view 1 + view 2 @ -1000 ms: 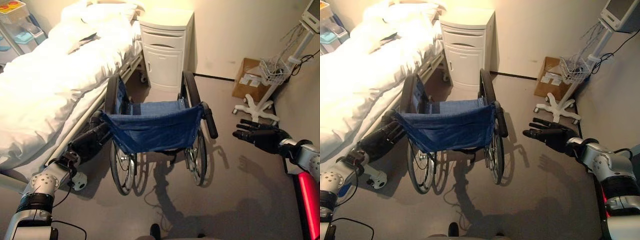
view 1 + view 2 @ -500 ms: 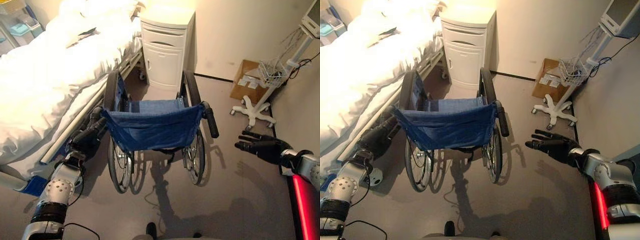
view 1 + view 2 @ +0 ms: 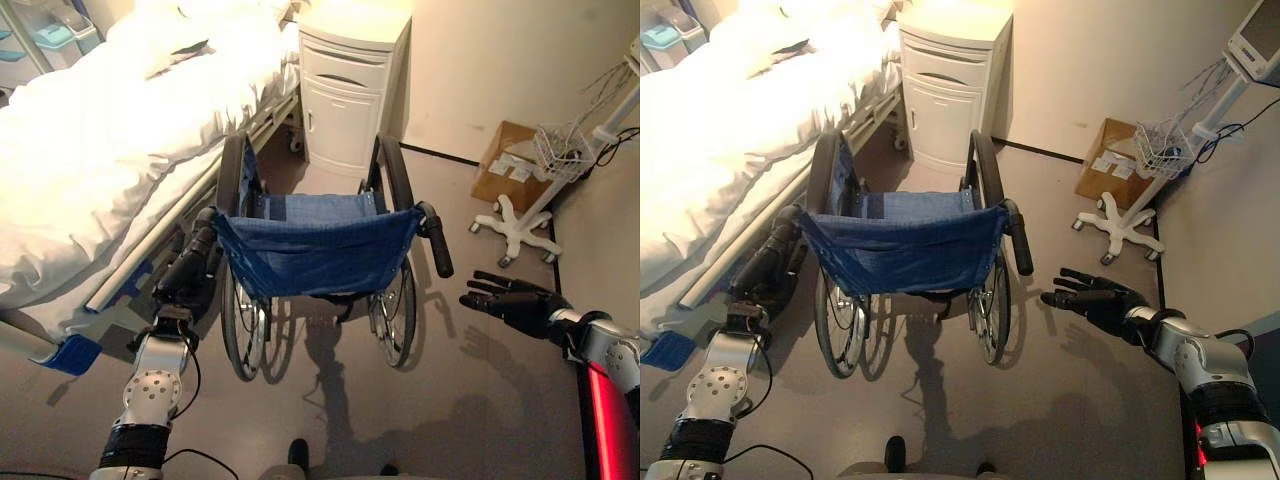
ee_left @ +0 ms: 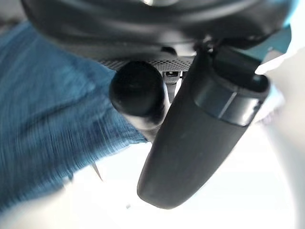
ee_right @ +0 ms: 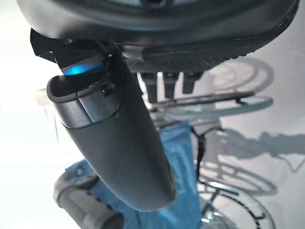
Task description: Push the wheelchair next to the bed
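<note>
Left hand (image 3: pixel 190 275) sits on the wheelchair's (image 3: pixel 318 255) left push grip, and in its wrist view the grip's round black end shows right beside the thumb; we read the hand as still open at that grip, though the fingers themselves are mostly hidden. Our right hand (image 3: pixel 515 303) hangs spread and flat, well apart from the right grip (image 3: pixel 437 240), holding nothing.

The wheelchair stands alongside the bed (image 3: pixel 110 140), its front pointing toward the white cabinet (image 3: pixel 350 90) at the wall. We judge it close to placed already, with a narrow gap between its left wheel and the bed rail.

To push well, we should bring the right hand onto the free grip before driving on. With one hand alone the chair will likely swing toward the bed and the left wheel could catch the rail. Short, even pressure on both grips should keep it tracking straight, and we should stop short of the cabinet.

The backrest is a blue woven sling, slack and sagging between two upright tubes, so it offers nothing firm to push on. The grips are dark, rubbery cylinders angled back toward us. Wheels are thin spoked rims with black tyres. White bedding is soft and rumpled, draping over the bed's edge. The floor looks smooth and hard, so the chair should roll easily.
</note>
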Available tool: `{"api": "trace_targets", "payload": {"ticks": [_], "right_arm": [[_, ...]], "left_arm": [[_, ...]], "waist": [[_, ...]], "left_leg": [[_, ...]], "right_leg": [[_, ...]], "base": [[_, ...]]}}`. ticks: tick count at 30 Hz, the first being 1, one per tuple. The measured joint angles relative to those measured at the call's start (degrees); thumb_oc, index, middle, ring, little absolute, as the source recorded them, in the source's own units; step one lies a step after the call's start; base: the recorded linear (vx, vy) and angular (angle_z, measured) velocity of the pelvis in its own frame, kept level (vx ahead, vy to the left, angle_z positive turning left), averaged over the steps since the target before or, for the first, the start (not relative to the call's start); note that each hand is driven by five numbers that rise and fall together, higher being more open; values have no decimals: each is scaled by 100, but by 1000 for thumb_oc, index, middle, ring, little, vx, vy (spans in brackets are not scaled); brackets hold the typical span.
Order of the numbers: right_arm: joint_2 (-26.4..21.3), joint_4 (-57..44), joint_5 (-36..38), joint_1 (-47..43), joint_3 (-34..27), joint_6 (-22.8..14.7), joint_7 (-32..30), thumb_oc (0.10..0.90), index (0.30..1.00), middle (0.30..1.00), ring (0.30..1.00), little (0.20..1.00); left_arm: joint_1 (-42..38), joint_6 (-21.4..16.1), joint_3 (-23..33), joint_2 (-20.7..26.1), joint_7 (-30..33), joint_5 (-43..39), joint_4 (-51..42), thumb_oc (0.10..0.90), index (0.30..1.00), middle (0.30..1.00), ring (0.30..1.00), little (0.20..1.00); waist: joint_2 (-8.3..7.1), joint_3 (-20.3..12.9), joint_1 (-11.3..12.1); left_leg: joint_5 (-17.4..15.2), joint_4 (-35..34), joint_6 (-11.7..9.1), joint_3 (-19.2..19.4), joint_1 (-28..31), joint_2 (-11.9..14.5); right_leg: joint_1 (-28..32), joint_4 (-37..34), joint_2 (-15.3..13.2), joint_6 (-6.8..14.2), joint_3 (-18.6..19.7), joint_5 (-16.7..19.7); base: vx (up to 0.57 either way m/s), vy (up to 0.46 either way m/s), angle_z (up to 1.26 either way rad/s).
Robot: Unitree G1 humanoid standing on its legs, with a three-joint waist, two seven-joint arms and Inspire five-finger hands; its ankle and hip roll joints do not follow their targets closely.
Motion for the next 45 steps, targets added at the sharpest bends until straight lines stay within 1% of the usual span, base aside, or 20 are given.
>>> {"api": "trace_targets", "payload": {"ticks": [1, 2, 3, 4, 5, 6, 9, 12, 17, 20, 24, 27, 31, 34, 35, 38, 39, 42, 43, 45], "right_arm": [[0, 0, 0, 1, -40, 0, -1, 800, 900, 900, 900, 900], [-2, 4, 1, 2, -99, 0, -4, 800, 900, 900, 900, 900], [-2, 25, 5, 1, -124, 0, -1, 800, 900, 900, 900, 900], [-2, 90, 4, 2, -167, 0, 0, 800, 900, 900, 900, 900], [-3, 120, -4, 38, -264, 0, 1, 800, 900, 900, 900, 900], [-3, 126, -2, 50, -294, 0, 5, 800, 900, 900, 900, 900], [-3, 162, -2, 108, -306, -1, 20, 800, 900, 900, 900, 900], [-2, 171, -3, 266, -310, -1, 61, 800, 900, 900, 900, 900], [-3, 178, -5, 351, -341, -1, 74, 800, 900, 900, 900, 900], [-2, 178, -4, 375, -393, -1, 99, 800, 900, 900, 900, 900], [-1, 177, -4, 481, -522, -18, 150, 800, 900, 900, 900, 900], [9, 146, -5, 681, -557, -201, 170, 800, 900, 900, 900, 900], [191, 12, -5, 853, -573, -379, 158, 800, 900, 900, 900, 900], [734, -206, -12, 1036, -746, -692, 16, 800, 900, 900, 900, 900], [858, -237, -11, 1054, -751, -782, -42, 800, 900, 900, 900, 900], [1640, -324, -229, 1211, -816, -1335, -397, 800, 900, 900, 900, 900], [1747, -323, -252, 1251, -815, -1370, -435, 800, 900, 900, 900, 900], [2355, -293, -452, 1488, -719, -1760, -601, 800, 900, 900, 900, 900], [2577, -160, -453, 1541, -675, -1984, -641, 800, 900, 900, 900, 900], [2875, 71, -452, 1621, -515, -2231, -712, 800, 900, 900, 900, 900]], "left_arm": [[-2, 1, 0, 134, 42, 381, -29, 800, 900, 900, 900, 900], [-6, 1, 6, 436, 101, 906, -52, 800, 900, 900, 900, 900], [-6, 17, 10, 626, 93, 1165, -44, 800, 900, 900, 900, 900], [-6, 84, 11, 995, 67, 1464, -33, 800, 900, 900, 900, 900], [-14, 92, 183, 1171, 52, 1683, -39, 800, 900, 900, 900, 900], [-22, 82, 306, 1195, 50, 1797, -37, 800, 900, 900, 900, 900], [-25, 71, 519, 1549, 11, 2173, 10, 800, 900, 900, 900, 900], [-18, -37, 515, 1675, 40, 2835, 11, 800, 900, 900, 900, 900], [1, -243, 516, 1807, 414, 4209, 11, 800, 900, 900, 900, 900], [32, -331, 515, 1816, 463, 4541, 11, 800, 900, 900, 900, 900], [216, -326, 507, 1802, 459, 4544, 9, 800, 900, 900, 900, 900], [389, -266, 513, 1504, 454, 4496, 22, 800, 900, 900, 900, 900], [637, -135, 451, 834, 483, 4368, 423, 800, 900, 900, 900, 900], [757, -174, 417, 106, 676, 4356, 1235, 800, 900, 900, 900, 900], [773, -177, 414, -19, 710, 4335, 1424, 800, 900, 900, 900, 900], [971, -258, 298, -715, 893, 4293, 2136, 800, 900, 900, 900, 900], [973, -257, 228, -793, 904, 4292, 2262, 800, 900, 900, 900, 900], [1110, -325, -57, -1114, 910, 4298, 2719, 800, 900, 900, 900, 900], [1127, -392, -114, -1205, 880, 4302, 2861, 800, 900, 900, 900, 900], [1124, -434, -324, -1267, 786, 4313, 3119, 800, 900, 900, 900, 900]], "waist": [[1, 0, -1], [3, 2, -4], [5, 3, -2], [4, 3, 5], [18, 7, 14], [37, 14, 29], [73, 34, 72], [107, 51, 143], [110, 53, 156], [110, 53, 161], [109, 53, 150], [110, 52, 153], [109, 51, 108], [106, 50, 51], [104, 49, 45], [98, 46, 14], [98, 46, 18], [98, 45, 30], [98, 45, 25], [98, 45, 13]], "left_leg": [[0, 0, 0, -2, 1, 1], [0, 0, 0, -11, 6, 3], [0, 0, 0, -15, 12, 2], [0, 0, 0, -22, 15, 2], [0, 0, -1, -20, 16, -5], [0, 0, -1, -22, 19, -12], [0, 0, -1, -45, 17, -14], [0, 1, -1, -80, 5, -19], [0, 1, -1, -108, -6, -26], [0, 1, -1, -115, -10, -28], [0, 1, -1, -118, -13, -30], [0, 1, -1, -120, -18, -32], [0, 1, 0, -116, -20, -28], [0, 1, 0, -109, -24, -20], [0, 1, -1, -109, -21, -21], [1, 1, 0, -104, -31, -21], [1, 1, 0, -105, -34, -20], [2, 2, -2, -93, -39, -13], [3, 2, -4, -88, -29, -9], [3, 1, -3, -76, -15, -9]], "right_leg": [[2, 0, 2, 0, -2, 0], [10, -2, 3, 0, -5, 0], [21, -8, 3, 0, -10, 0], [27, -11, 3, 0, -13, 0], [29, -11, -5, 1, -16, -1], [36, -12, -11, 1, -21, -1], [42, -15, -9, 1, -30, -1], [47, -15, -7, 1, -36, -1], [52, -15, -7, 1, -136, -1], [53, -15, -8, 2, -145, -2], [50, -15, -8, 2, -149, -2], [49, -15, -8, 2, -150, -2], [41, -16, -4, 2, -145, -2], [32, -15, 4, 1, -133, -2], [35, -16, 4, 1, -131, -3], [21, -14, 4, 0, -124, -3], [19, -15, 3, 0, -121, -3], [14, -8, 5, -3, -114, -5], [18, 0, 6, -3, -112, -5], [15, 5, 2, -4, -101, -6]], "base": [[0, 0, 0], [0, 0, 0], [0, 0, 0], [0, 0, 0], [0, 0, 0], [0, 0, 0], [0, 0, 0], [14, -12, 5], [9, -9, 3], [0, 0, 0], [0, 0, 0], [0, 0, 0], [0, 0, 0], [0, 0, 0], [0, 0, 0], [-10, -4, 0], [-28, -17, 3], [-28, -9, 2], [-46, -5, -2], [-43, 8, -6]]}}
